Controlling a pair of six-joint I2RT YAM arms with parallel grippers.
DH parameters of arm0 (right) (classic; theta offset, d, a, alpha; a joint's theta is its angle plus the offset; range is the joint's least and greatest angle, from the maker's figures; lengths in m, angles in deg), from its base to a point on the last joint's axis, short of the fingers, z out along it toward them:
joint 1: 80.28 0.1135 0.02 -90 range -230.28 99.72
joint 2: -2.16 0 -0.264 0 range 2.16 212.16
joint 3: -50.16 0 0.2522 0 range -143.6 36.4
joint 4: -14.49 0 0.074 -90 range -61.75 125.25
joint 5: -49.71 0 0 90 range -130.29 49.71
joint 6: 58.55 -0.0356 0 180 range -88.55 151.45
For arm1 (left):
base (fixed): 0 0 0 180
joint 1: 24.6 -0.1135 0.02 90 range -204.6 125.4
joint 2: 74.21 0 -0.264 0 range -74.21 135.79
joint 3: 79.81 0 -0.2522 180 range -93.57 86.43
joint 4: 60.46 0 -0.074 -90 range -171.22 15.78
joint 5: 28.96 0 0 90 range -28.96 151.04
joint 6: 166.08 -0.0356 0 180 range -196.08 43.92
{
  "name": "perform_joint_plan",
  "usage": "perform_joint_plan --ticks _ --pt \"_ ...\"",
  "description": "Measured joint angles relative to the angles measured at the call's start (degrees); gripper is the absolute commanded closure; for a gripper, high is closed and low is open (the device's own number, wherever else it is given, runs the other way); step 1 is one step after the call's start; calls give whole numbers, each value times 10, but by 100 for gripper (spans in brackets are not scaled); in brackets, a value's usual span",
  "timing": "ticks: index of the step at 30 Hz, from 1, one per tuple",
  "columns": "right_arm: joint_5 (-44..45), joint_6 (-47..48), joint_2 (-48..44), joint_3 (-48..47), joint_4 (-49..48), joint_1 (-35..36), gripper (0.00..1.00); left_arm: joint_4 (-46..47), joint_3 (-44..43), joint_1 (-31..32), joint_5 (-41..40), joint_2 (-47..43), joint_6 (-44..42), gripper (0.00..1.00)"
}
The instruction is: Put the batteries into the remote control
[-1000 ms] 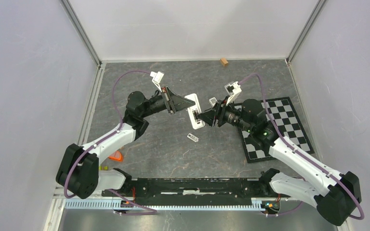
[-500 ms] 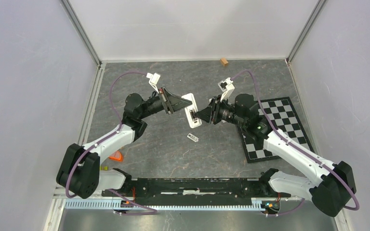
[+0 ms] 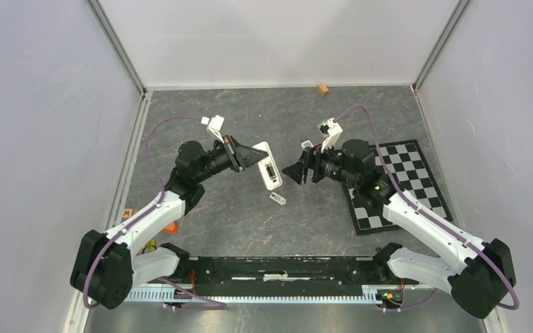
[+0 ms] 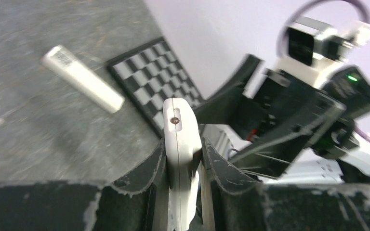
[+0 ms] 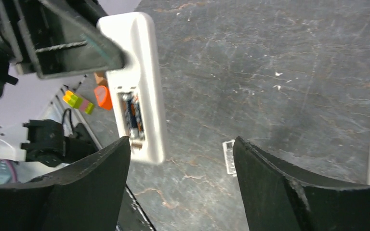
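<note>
My left gripper (image 3: 259,155) is shut on the white remote control (image 3: 269,170) and holds it above the table by its upper end. In the left wrist view the remote (image 4: 179,130) stands edge-on between the two fingers. Its back faces my right gripper, with the battery bay uncovered. A dark battery with an orange mark (image 5: 131,115) lies inside the bay. My right gripper (image 3: 293,172) hangs just right of the remote, apart from it. Its jaws stand open with nothing between them (image 5: 180,144).
A small white battery cover (image 3: 277,198) lies on the grey table below the remote. A white bar with a barcode (image 4: 82,78) lies near the checkerboard mat (image 3: 399,182). A wooden block (image 3: 323,89) sits at the back wall, and an orange piece (image 3: 170,226) by the left arm.
My right gripper has let go at the remote's bay and opened wide. The left arm has pulled the remote a little left and nearer.
</note>
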Motion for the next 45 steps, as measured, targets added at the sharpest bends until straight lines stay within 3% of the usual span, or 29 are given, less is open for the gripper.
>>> perform_joint_plan --ticks 2,5,11,16,24,37,45 --pt "1 23 -12 11 0 -1 10 -34 13 -7 -37 -11 -6 98" --pt "-4 70 -10 22 -2 9 9 -91 36 -20 -99 -26 -8 98" --pt "70 153 84 16 30 87 30 -203 75 -42 -224 -83 -9 98" --pt "128 204 238 -42 117 112 31 -261 79 -54 -287 -128 -13 98" --pt "158 274 333 -90 186 146 34 -296 80 -63 -302 -146 -24 98" --pt "167 307 358 -97 169 151 38 -323 80 -73 -301 -151 -45 98" --pt "167 301 387 -123 156 151 56 -324 80 -75 -301 -156 -45 98"
